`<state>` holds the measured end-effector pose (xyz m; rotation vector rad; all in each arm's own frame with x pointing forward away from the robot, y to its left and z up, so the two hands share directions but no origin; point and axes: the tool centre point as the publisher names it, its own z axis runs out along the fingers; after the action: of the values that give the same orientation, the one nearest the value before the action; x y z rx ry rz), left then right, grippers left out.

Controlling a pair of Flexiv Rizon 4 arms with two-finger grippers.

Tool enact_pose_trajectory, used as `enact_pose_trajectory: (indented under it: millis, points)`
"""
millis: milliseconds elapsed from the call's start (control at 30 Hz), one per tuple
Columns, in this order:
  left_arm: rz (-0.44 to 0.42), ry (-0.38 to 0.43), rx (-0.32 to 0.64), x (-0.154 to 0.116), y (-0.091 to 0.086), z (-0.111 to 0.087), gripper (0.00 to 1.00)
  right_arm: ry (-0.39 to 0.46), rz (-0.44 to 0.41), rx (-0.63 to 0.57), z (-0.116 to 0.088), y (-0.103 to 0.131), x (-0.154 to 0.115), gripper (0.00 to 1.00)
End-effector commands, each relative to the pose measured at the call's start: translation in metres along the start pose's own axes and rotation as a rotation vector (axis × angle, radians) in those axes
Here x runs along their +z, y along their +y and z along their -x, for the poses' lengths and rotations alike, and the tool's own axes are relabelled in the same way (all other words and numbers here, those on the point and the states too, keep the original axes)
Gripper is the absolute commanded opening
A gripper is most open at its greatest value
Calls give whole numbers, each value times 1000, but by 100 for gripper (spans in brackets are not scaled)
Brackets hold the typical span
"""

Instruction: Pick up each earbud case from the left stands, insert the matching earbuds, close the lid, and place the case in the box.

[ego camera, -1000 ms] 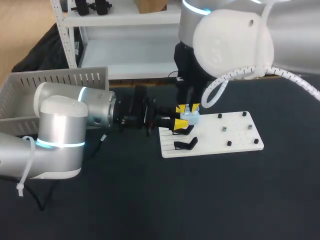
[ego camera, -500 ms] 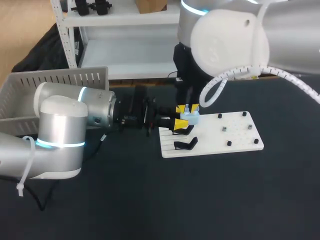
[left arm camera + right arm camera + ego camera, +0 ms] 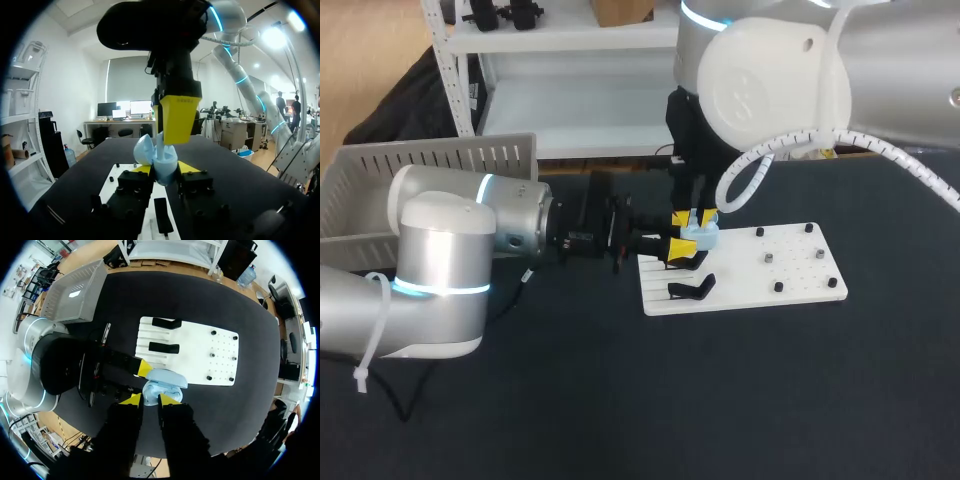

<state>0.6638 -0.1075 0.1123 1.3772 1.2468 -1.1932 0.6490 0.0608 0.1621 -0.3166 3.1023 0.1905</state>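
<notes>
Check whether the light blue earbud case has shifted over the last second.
No. The light blue earbud case stays over the white board's rear edge, near its left end, with no visible shift against it.

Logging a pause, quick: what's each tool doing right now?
Left tool: closed on the open light blue earbud case.
Right tool: just above that case; open or closed cannot be told.
</notes>
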Motion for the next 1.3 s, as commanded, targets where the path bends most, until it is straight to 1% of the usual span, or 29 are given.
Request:
enact_pose_trajectory:
  millis: [33, 133, 200, 267, 333, 367, 400, 433, 533, 633, 767, 800, 867, 900, 967, 1000, 1167, 1300]
  points:
    - [-4, 0, 0, 0, 1, 0, 0, 11, -4, -1, 4, 0, 3, 0]
    - [-4, 0, 0, 0, 1, 0, 0, 14, -8, -3, 5, 0, 4, 0]
    - [-4, 0, 0, 0, 1, 0, 0, 18, -11, -7, 5, 0, 5, 14]
    - [-4, 0, 0, 0, 1, 0, 0, 21, -13, -10, 4, 0, 6, 11]
    - [-4, 0, 0, 0, 1, 0, 0, 22, -14, -12, 4, 0, 6, 14]
    - [-4, 0, 0, 0, 1, 0, 0, 22, -15, -13, 4, 0, 6, 22]
    - [-4, 0, 0, 0, 1, 0, 0, 22, -15, -14, 3, -1, 6, 27]
    - [-4, 0, 0, 0, 1, 0, 0, 22, -16, -15, 3, -1, 6, 29]
    - [-4, 0, 0, 0, 1, 0, 0, 19, -16, -15, 3, -2, 4, 43]
    - [-4, 0, 0, 0, 1, 0, 0, 8, -15, -15, 1, -3, 0, 46]
    - [-4, 0, 0, 0, 1, 0, 0, -22, 8, -6, 0, -5, -12, 49]
    - [-4, 0, 0, 0, 1, 0, 0, -28, 19, 2, 0, -6, -16, 53]
    - [-4, 0, 0, 0, 1, 0, 0, -40, 43, 24, 4, -10, -24, 64]
    - [-4, 0, 0, 0, 1, 0, 0, -50, 45, 40, 6, -12, -27, 72]
    - [-4, 0, 0, 0, 1, 0, 0, -57, 42, 82, 13, -19, -29, 92]
    - [-4, 0, 0, 0, 1, 0, 0, -62, 36, 107, 17, -22, -29, 100]
    - [-4, 0, 0, 0, 1, 0, 0, -93, -9, 208, 35, -41, -22, 100]
    - [-4, 0, 0, 0, 1, 0, 0, -97, -28, 269, 48, -54, -15, 100]
